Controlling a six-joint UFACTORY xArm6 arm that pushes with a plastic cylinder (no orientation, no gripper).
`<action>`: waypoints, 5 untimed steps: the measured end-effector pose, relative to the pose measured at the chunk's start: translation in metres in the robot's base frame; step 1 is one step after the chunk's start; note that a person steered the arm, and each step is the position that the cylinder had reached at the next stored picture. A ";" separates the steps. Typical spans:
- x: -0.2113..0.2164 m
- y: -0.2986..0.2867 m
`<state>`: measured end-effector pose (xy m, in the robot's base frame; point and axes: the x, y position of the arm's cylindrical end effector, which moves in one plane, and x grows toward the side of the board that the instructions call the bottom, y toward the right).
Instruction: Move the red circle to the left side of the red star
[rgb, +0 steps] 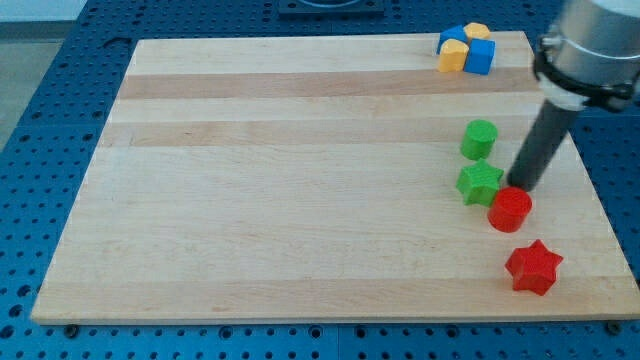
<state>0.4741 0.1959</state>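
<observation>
Where the dark rod slants down from the arm's grey housing at the view's upper right, my tip (519, 187) ends right at the upper edge of the red circle (510, 210), on that block's top-right side; whether it actually presses against the block or sits a hair off it I cannot tell from this angle. Being a plain rod, it has nothing that parts or clamps, and it carries nothing. The red circle lies just to the view's right of the green star (480, 184), the two so close that they seem to touch. Directly above the green star, toward the view's top, stands a green round block (479, 139), a little apart from it. The red star (533, 267) lies below the red circle and slightly to the view's right, near the board's lower right corner, with a clear strip of wood between the two red blocks. Far up at the view's top right, a tight cluster of blue blocks (481, 56) and yellow blocks (453, 58) sits against the board's far edge, their shapes hard to make out. All of this rests on the pale wooden board (280, 180).
</observation>
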 end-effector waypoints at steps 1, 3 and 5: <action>0.017 -0.044; 0.042 -0.070; -0.012 -0.012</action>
<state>0.4622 0.1841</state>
